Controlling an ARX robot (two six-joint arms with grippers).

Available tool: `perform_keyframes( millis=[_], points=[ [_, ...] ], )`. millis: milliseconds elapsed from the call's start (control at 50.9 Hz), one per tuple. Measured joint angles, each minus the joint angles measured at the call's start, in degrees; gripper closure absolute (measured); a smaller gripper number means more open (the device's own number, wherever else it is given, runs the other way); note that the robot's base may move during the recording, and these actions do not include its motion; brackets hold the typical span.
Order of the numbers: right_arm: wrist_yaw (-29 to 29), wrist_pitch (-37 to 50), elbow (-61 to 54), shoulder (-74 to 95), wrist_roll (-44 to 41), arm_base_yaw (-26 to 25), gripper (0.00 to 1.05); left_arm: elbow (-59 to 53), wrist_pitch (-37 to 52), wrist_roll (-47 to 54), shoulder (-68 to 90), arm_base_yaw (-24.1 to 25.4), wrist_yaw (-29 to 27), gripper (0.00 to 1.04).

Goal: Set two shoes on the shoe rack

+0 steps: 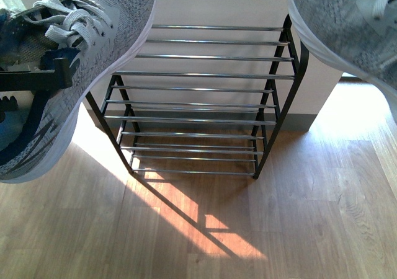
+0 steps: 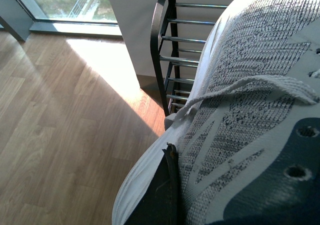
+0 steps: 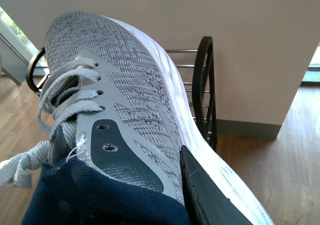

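Observation:
I hold both grey knit shoes in the air in front of the shoe rack (image 1: 205, 90), a black frame with chrome bars standing on the floor against the wall. The left shoe (image 1: 105, 49) hangs at the upper left, toe toward the rack's top corner, and my left gripper (image 1: 59, 74) is shut on its navy collar. A black finger (image 2: 165, 195) presses the left shoe (image 2: 250, 110) on its side by the collar. The right shoe (image 1: 347, 25) fills the upper right corner, above the rack's right end. In the right wrist view a black finger (image 3: 205, 195) clamps the right shoe (image 3: 130, 85) by its side.
The wooden floor (image 1: 298, 217) stretches in front of the rack, with a sunlit patch (image 1: 205, 223). A pale wall (image 1: 217, 3) with a grey baseboard stands behind the rack. A floor-level window (image 2: 70, 2) lies left of the rack.

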Motion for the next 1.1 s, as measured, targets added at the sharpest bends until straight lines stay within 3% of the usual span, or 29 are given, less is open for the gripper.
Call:
perform_keyframes(
  millis=[197, 374, 511, 826, 1101],
  points=[
    [8.1, -2.6, 6.8, 6.3, 6.5, 9.9, 1.03, 0.0, 0.0, 0.0, 0.0, 0.0, -0.1, 1.03],
    [21.5, -2.8, 19.0, 19.5, 14.9, 21.6, 1.03, 0.0, 0.0, 0.0, 0.0, 0.0, -0.1, 1.03],
    [28.6, -4.9, 30.1, 29.9, 19.3, 26.8, 1.03, 0.0, 0.0, 0.0, 0.0, 0.0, -0.1, 1.03],
    [43.4, -17.9, 55.5, 51.8, 25.2, 28.7, 1.03, 0.0, 0.0, 0.0, 0.0, 0.0, -0.1, 1.03],
    [49.4, -28.4, 71.3, 63.2, 25.4, 26.9, 1.03, 0.0, 0.0, 0.0, 0.0, 0.0, -0.1, 1.03]
  ],
)
